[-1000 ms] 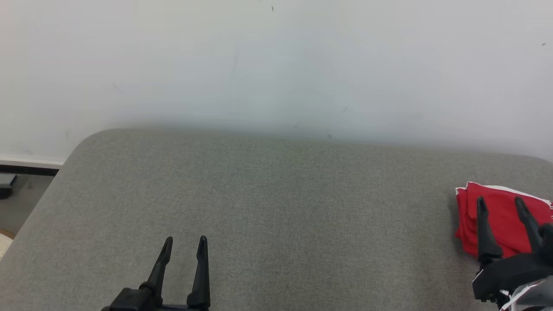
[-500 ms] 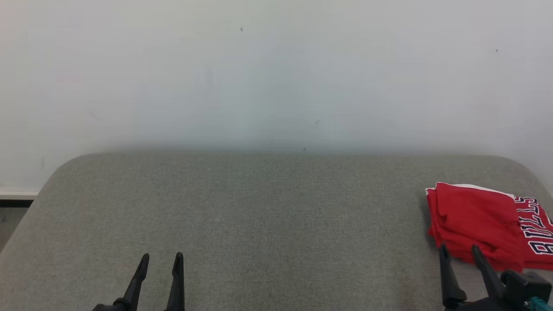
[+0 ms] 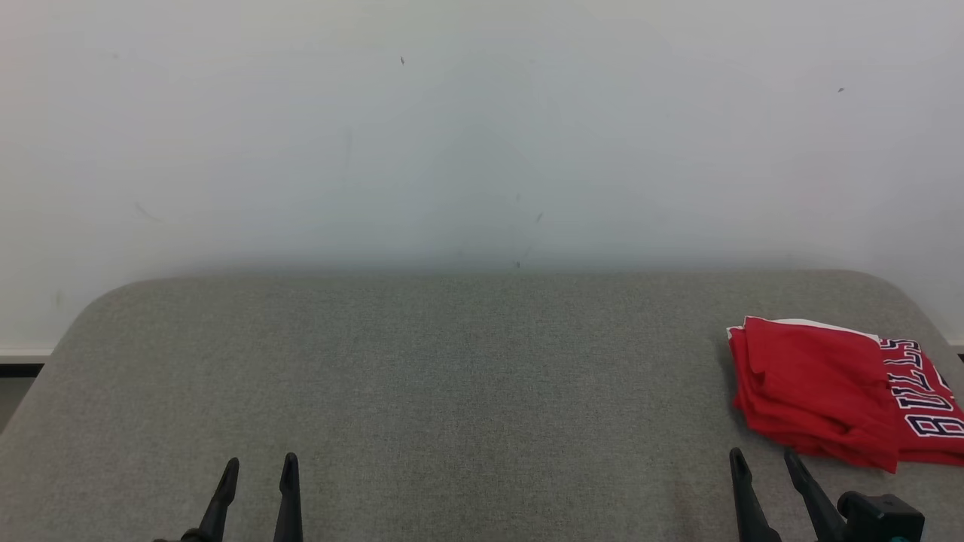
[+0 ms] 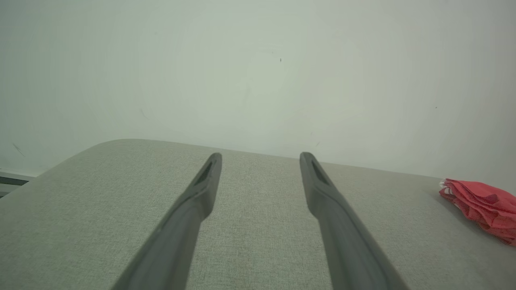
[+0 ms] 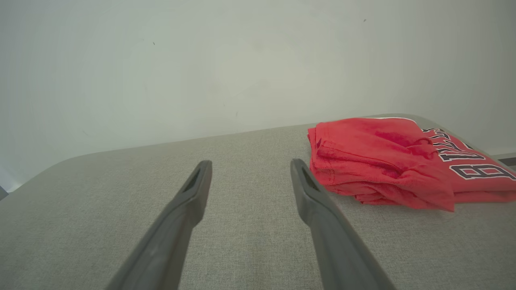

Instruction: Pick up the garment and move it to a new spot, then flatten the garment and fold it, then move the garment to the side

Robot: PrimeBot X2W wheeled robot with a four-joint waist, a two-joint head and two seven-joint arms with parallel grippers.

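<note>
The garment [image 3: 821,395] is a red jersey with white and dark lettering, folded into a compact stack at the far right of the grey padded table [image 3: 467,376]. It also lies at the right in the right wrist view [image 5: 387,161] and at the right edge of the left wrist view [image 4: 483,203]. My right gripper [image 3: 762,459] stands open just in front of the garment, apart from it and holding nothing. My left gripper [image 3: 260,463] is open at the lower left over bare table, its fingers [image 4: 203,181] spread with nothing between them.
A plain white wall [image 3: 482,128] rises directly behind the table. The table's rounded far corners show at the left [image 3: 98,297] and the right [image 3: 904,290]. A dark strip of skirting [image 3: 19,369] and floor lie beyond the left edge.
The camera has shifted, so the whole scene moved. My right gripper has drawn back off the garment toward the near edge, leaving it lying folded. My left gripper has also drawn back a little.
</note>
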